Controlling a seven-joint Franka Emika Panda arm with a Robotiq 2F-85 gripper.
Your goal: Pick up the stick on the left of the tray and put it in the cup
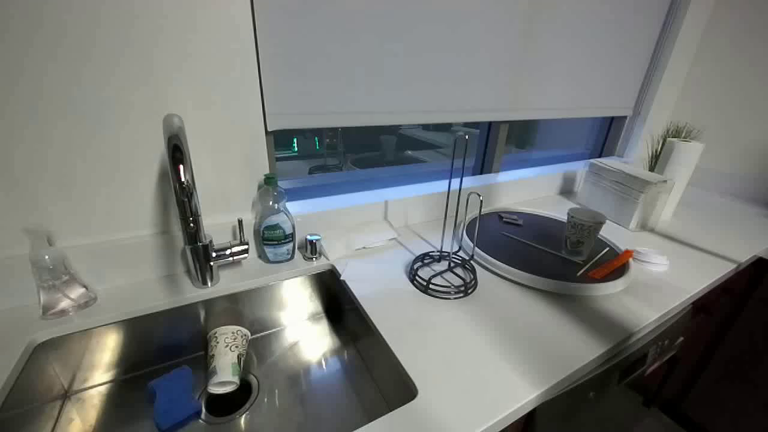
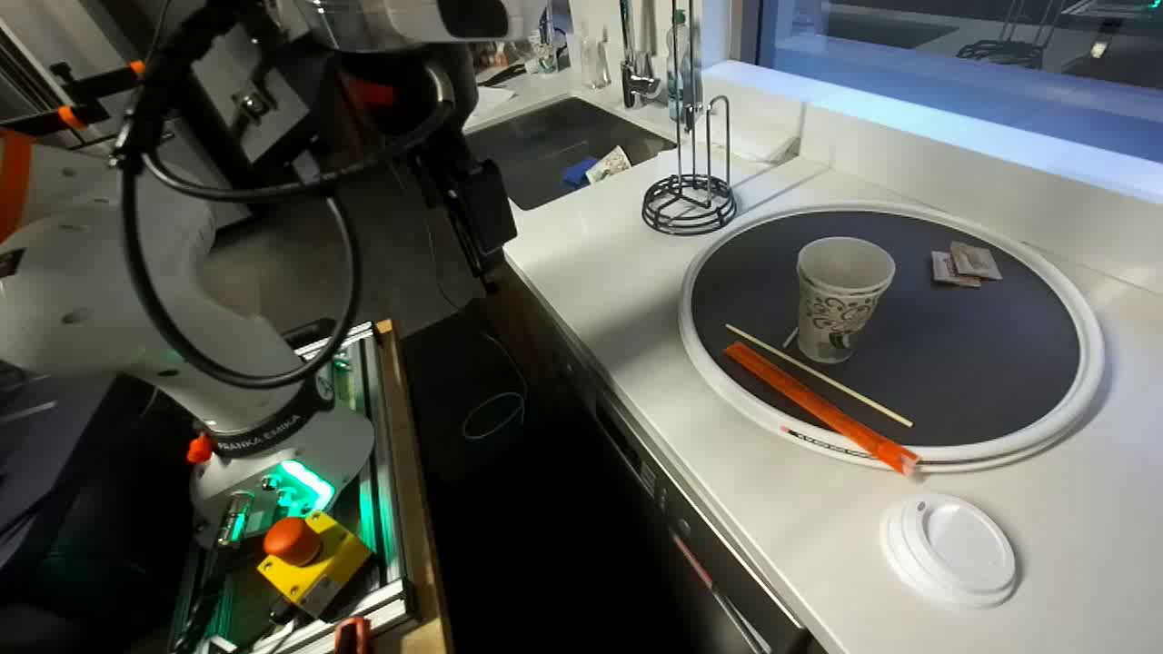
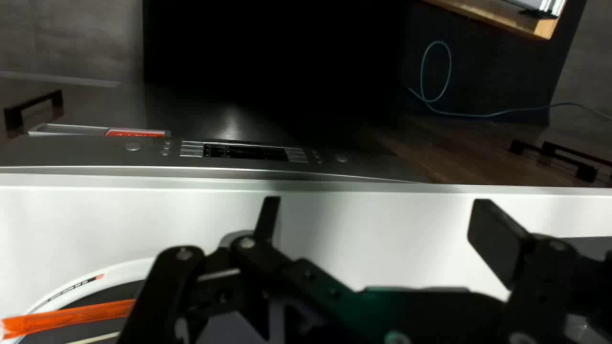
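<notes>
The round dark tray (image 1: 495, 273) has a white rim and lies on the counter; its rim also shows in the other exterior picture (image 2: 700, 363) and the wrist view (image 3: 119, 272). The stick (image 1: 531, 243), thin and grey, lies on the tray with one end by the cup; a short part shows in an exterior view (image 2: 790, 338), the rest hidden behind the cup. The patterned paper cup (image 1: 582, 234) stands upright on the tray in both exterior views (image 2: 838, 313). My gripper (image 3: 375, 220) (image 2: 486, 272) is open and empty, raised near the counter's front edge, away from the tray.
A pale stick (image 2: 818, 377) and an orange packet (image 2: 818, 404) lie near the tray's front rim. Small packets (image 2: 968, 263) lie at the back. A white lid (image 2: 949, 549), a tall wire stand (image 1: 444, 276) and the sink (image 1: 288, 360) with another cup (image 1: 228, 357) are nearby.
</notes>
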